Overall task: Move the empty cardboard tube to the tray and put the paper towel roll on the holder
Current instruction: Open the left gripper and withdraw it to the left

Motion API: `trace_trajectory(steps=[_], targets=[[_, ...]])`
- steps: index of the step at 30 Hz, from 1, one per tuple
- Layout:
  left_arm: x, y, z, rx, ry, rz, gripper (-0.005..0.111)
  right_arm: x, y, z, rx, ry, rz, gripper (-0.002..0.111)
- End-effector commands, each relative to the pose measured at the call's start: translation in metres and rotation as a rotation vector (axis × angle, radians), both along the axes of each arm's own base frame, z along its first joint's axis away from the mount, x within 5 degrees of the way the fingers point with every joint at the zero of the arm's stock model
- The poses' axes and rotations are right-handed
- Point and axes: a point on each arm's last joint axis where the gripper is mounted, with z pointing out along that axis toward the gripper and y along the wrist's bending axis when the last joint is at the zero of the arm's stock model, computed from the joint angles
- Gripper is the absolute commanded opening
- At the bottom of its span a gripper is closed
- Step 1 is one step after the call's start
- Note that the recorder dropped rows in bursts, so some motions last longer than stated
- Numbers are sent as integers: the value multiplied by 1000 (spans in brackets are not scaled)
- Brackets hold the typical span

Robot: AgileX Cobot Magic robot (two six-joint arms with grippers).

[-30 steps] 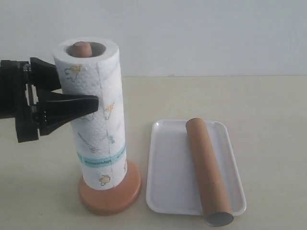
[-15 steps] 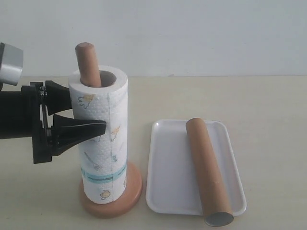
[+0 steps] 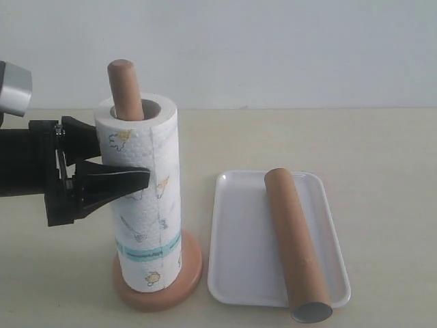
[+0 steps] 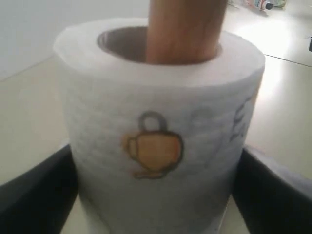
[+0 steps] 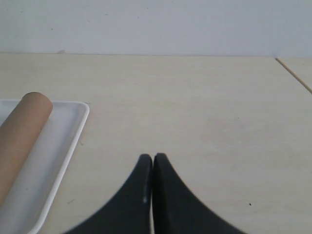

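The paper towel roll (image 3: pixel 147 205), seated over the holder (image 3: pixel 125 89) (post tip showing), is clamped by the left gripper (image 3: pixel 136 164). At its three o'clock, the empty cardboard tube (image 3: pixel 297 242) is laid on the tray (image 3: pixel 239 232); the right gripper (image 5: pixel 152 163) is seen closed.

Most of holder (image 3: pixel 123 87) inside roll (image 3: pixel 147 195)

Table (image 3: pixel 382 171) right of tray (image 3: pixel 235 232) open; holder (image 3: pixel 123 85), paper towel roll (image 3: pixel 153 205) block left.
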Motion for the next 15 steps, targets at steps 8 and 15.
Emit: trace_trajectory(steps=[8, 15], targets=[[-12, 0, -14, 133, 58, -113, 110, 0, 0, 1, -2, -11, -3, 0], [-14, 6, -19, 185, 82, -141, 110, 0, 0, 1, -2, -11, -3, 0]])
